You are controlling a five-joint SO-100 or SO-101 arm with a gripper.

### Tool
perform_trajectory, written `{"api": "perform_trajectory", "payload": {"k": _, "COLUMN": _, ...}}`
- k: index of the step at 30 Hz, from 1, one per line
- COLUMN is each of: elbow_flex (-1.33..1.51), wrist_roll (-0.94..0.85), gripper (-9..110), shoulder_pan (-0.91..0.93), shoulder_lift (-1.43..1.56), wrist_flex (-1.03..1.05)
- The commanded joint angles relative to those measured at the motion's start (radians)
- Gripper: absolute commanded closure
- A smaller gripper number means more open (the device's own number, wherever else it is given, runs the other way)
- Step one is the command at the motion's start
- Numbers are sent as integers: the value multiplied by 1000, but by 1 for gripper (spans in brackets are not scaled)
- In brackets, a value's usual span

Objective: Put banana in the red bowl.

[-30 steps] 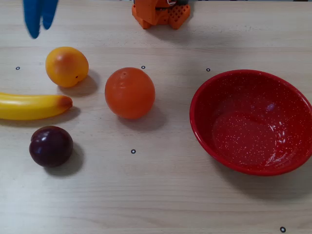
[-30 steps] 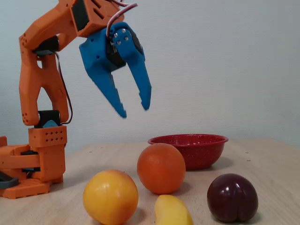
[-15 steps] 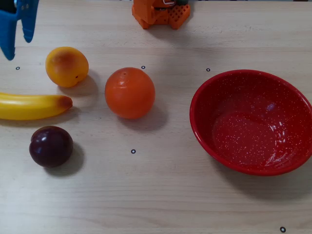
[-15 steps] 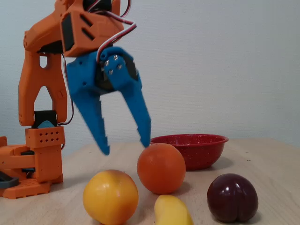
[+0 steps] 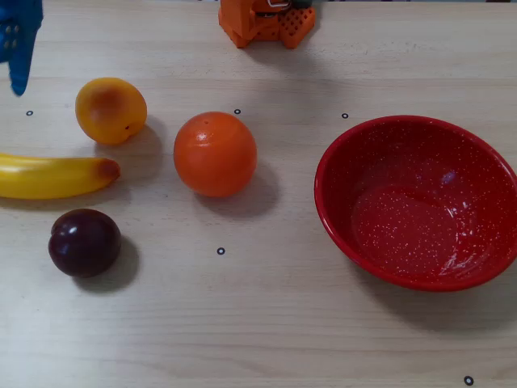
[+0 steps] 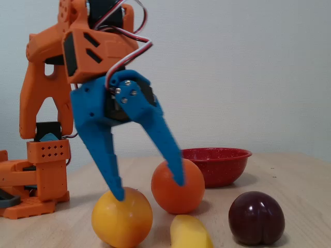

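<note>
Banana: lying flat at the left edge of the overhead view, between yellow-orange fruit and dark plum. Orange: mid-table. Red bowl: far right, well apart. Blue gripper: fingers spread wide, holding nothing, above the fruits.
</note>
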Motion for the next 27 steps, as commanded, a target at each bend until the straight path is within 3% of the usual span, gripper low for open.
{"api": "perform_trajectory", "payload": {"k": 1, "elbow_flex": -101, "wrist_roll": -18, "gripper": 72, "shoulder_pan": 18, "shoulder_lift": 40, "wrist_flex": -32}}
{"api": "perform_trajectory", "payload": {"k": 27, "elbow_flex": -216, "wrist_roll": -78, "gripper": 64, "shoulder_pan": -38, "shoulder_lift": -161, "wrist_flex": -43}}
